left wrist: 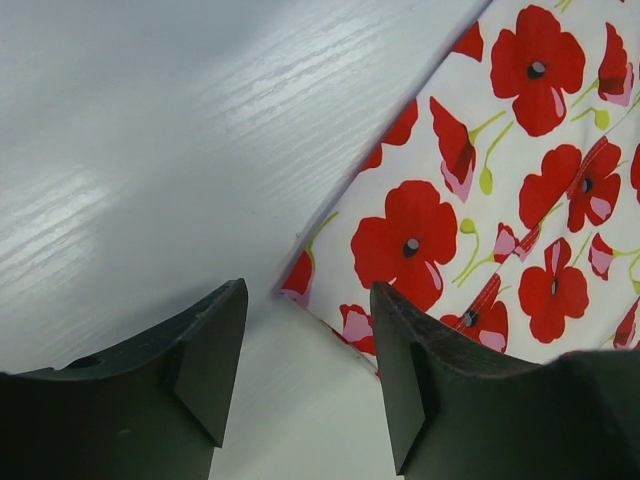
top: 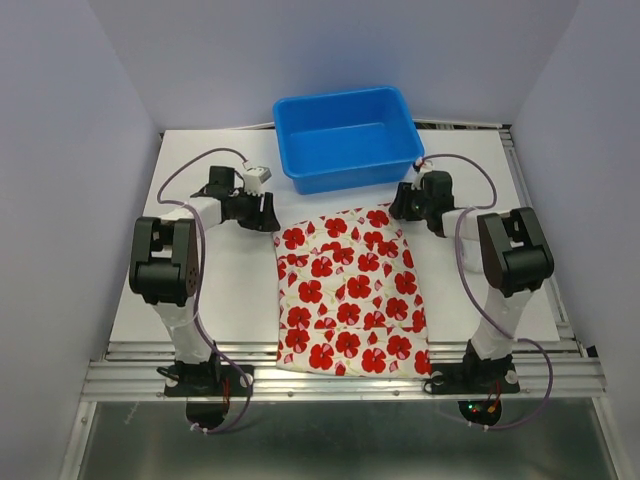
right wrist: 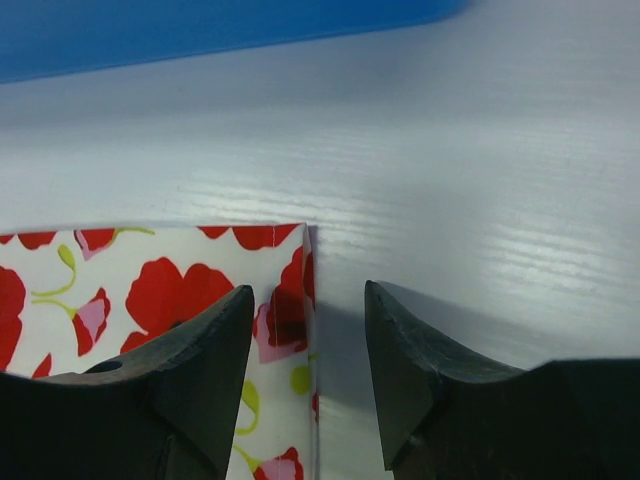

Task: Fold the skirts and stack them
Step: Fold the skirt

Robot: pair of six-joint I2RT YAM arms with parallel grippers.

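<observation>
Spreading over the grainy white table (top: pixel 230 300), the thin poppy-print skirt (top: pixel 350 290) is lying as a flat, crisp-edged rectangle, seemingly part-folded, with stacking not yet begun. The left gripper (left wrist: pixel 308 292) and right gripper (right wrist: pixel 308 290) are hovering spread and empty, a cloth corner just off each pair of jaws.

Soft matt cloth of the poppy-print skirt (top: pixel 348 290), a white surface (top: pixel 230 290) with faint wood-like grain, a glossy blue plastic tub (top: pixel 350 178).
</observation>
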